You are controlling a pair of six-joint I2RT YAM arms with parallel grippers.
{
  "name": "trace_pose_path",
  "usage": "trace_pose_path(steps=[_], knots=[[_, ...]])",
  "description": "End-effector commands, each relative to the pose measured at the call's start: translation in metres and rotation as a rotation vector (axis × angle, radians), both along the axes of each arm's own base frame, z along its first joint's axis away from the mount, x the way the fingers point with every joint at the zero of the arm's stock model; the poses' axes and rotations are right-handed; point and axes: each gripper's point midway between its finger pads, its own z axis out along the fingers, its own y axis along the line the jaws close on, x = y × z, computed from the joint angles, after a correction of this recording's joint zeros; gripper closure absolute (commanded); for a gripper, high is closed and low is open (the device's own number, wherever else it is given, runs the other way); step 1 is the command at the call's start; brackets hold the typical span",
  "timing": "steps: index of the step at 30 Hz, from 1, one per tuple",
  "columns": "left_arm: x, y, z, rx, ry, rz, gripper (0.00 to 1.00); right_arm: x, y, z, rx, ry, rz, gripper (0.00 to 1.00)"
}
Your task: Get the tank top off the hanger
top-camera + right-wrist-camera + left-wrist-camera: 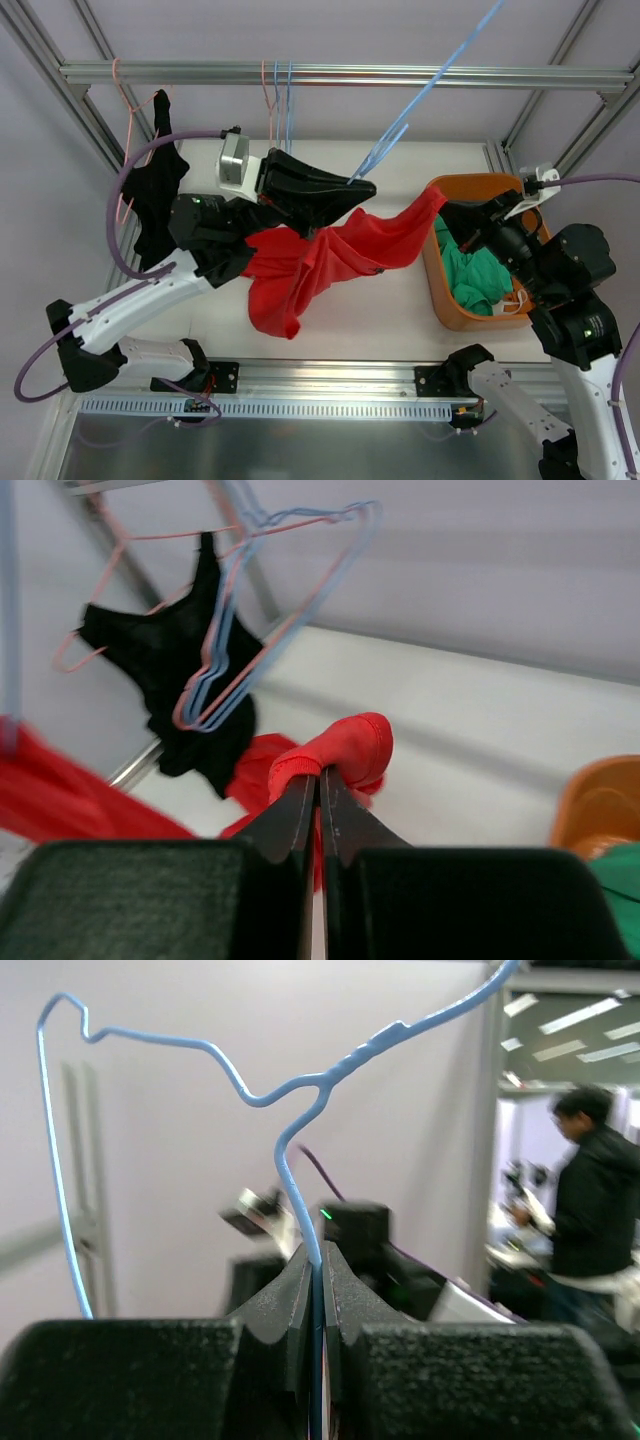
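A red tank top [310, 262] hangs stretched between my two grippers above the white table. My left gripper [362, 187] is shut on the thin blue wire hanger [420, 95], which rises up and to the right; in the left wrist view the wire [300, 1185] runs up from between the closed jaws of that gripper [320, 1256]. My right gripper [444, 208] is shut on a strap of the red top [345, 750], pinched at the tips of that gripper [321, 777]. The rest of the top sags below the left gripper.
An orange basket [438, 280] holding green cloth [475, 275] stands at the right. A black garment [155, 200] hangs on a pink hanger at the left of the rail [330, 73]. Empty pink and blue hangers [280, 100] hang at the rail's middle.
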Motion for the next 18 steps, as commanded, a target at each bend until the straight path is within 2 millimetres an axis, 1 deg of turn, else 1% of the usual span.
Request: trace_pose_path(steps=[1, 2, 4, 5, 6, 7, 8, 9, 10, 11, 12, 13, 14, 15, 16, 17, 18], knots=[[0.009, 0.032, 0.060, -0.365, -0.136, 0.178, 1.00, -0.024, 0.040, -0.001, 0.071, 0.065, 0.264, 1.00], [0.008, 0.036, 0.072, -0.399, -0.153, 0.186, 1.00, -0.024, 0.042, -0.005, 0.073, 0.081, 0.275, 1.00], [0.011, 0.031, 0.076, -0.415, -0.190, 0.218, 1.00, -0.024, 0.043, -0.021, 0.058, 0.114, 0.287, 1.00], [0.012, 0.033, 0.079, -0.427, -0.190, 0.236, 1.00, -0.025, 0.044, -0.027, 0.052, 0.127, 0.294, 1.00], [0.011, 0.037, 0.081, -0.437, -0.201, 0.256, 1.00, -0.028, 0.050, -0.038, 0.040, 0.154, 0.337, 1.00], [0.011, 0.040, 0.084, -0.447, -0.246, 0.305, 1.00, -0.031, 0.054, -0.043, 0.036, 0.173, 0.373, 1.00], [0.015, 0.039, 0.079, -0.431, -0.240, 0.328, 1.00, -0.031, 0.058, -0.049, 0.034, 0.192, 0.397, 1.00], [0.016, 0.039, 0.077, -0.412, -0.249, 0.345, 1.00, -0.037, 0.064, -0.053, 0.031, 0.208, 0.440, 1.00], [0.012, 0.043, 0.073, -0.395, -0.295, 0.377, 1.00, -0.036, 0.067, -0.060, 0.020, 0.222, 0.453, 1.00], [0.010, 0.043, 0.070, -0.372, -0.310, 0.383, 1.00, -0.036, 0.068, -0.063, 0.012, 0.224, 0.458, 1.00], [0.004, 0.046, 0.068, -0.342, -0.336, 0.386, 1.00, -0.038, 0.070, -0.065, 0.005, 0.224, 0.470, 1.00], [0.004, 0.045, 0.059, -0.309, -0.377, 0.418, 1.00, -0.038, 0.072, -0.067, -0.003, 0.230, 0.484, 1.00], [0.005, 0.049, 0.057, -0.304, -0.376, 0.437, 1.00, -0.039, 0.074, -0.069, -0.008, 0.234, 0.500, 1.00], [0.000, 0.065, 0.061, -0.327, -0.374, 0.462, 1.00, -0.044, 0.080, -0.070, -0.016, 0.238, 0.542, 1.00], [0.004, 0.065, 0.051, -0.299, -0.351, 0.478, 1.00, -0.043, 0.081, -0.072, -0.024, 0.239, 0.539, 1.00], [0.009, 0.073, 0.050, -0.290, -0.303, 0.507, 1.00, -0.041, 0.084, -0.077, -0.038, 0.251, 0.537, 1.00], [0.002, 0.094, 0.056, -0.292, -0.282, 0.524, 1.00, -0.041, 0.089, -0.082, -0.056, 0.254, 0.540, 1.00]])
